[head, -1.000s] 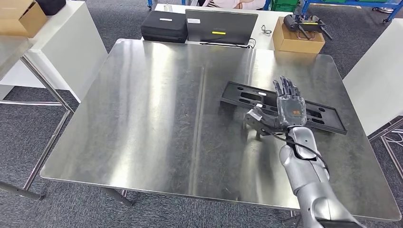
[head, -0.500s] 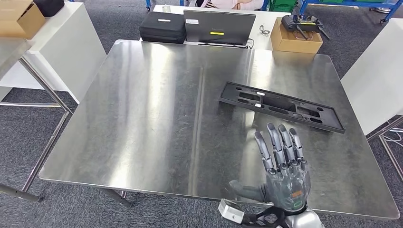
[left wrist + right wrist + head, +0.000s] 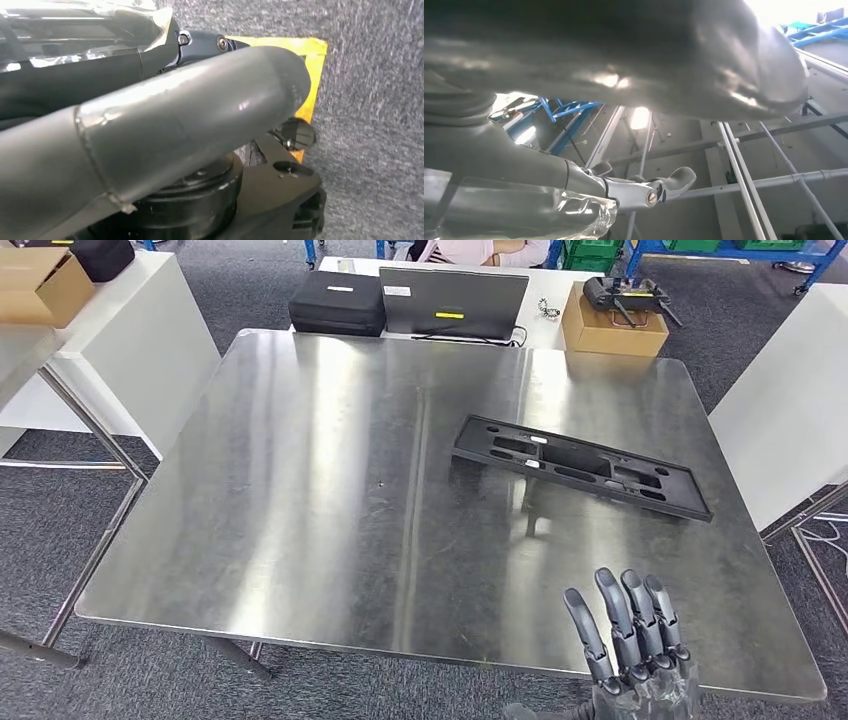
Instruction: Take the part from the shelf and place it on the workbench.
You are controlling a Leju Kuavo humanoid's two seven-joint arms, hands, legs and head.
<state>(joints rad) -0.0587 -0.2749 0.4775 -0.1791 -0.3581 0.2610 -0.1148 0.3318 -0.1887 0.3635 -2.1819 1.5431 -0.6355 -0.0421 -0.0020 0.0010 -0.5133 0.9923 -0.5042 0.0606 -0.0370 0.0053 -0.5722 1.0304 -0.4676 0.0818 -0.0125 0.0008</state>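
The part, a long flat black plastic frame point(image 3: 580, 465) with several cut-outs, lies on the steel workbench point(image 3: 330, 490) towards its right side, slanting a little. My right hand point(image 3: 632, 650) rises at the near edge of the bench, well short of the part, fingers straight and apart with nothing in them. In the right wrist view that hand point(image 3: 614, 65) is a grey blur against the ceiling, empty. The left wrist view looks down at grey carpet past the thick thumb of my left hand point(image 3: 165, 135); its other fingers are hidden.
Beyond the bench's far edge stand a black case point(image 3: 338, 302), a laptop point(image 3: 452, 302) and a cardboard box point(image 3: 612, 320) with a tool on it. White tables flank the bench left point(image 3: 110, 350) and right point(image 3: 790, 400). A person sits behind the laptop.
My right hand has let go of the part and drawn back from it to the bench's near edge, sinking low in the view. The part stays where it lay. The camera shifted slightly.
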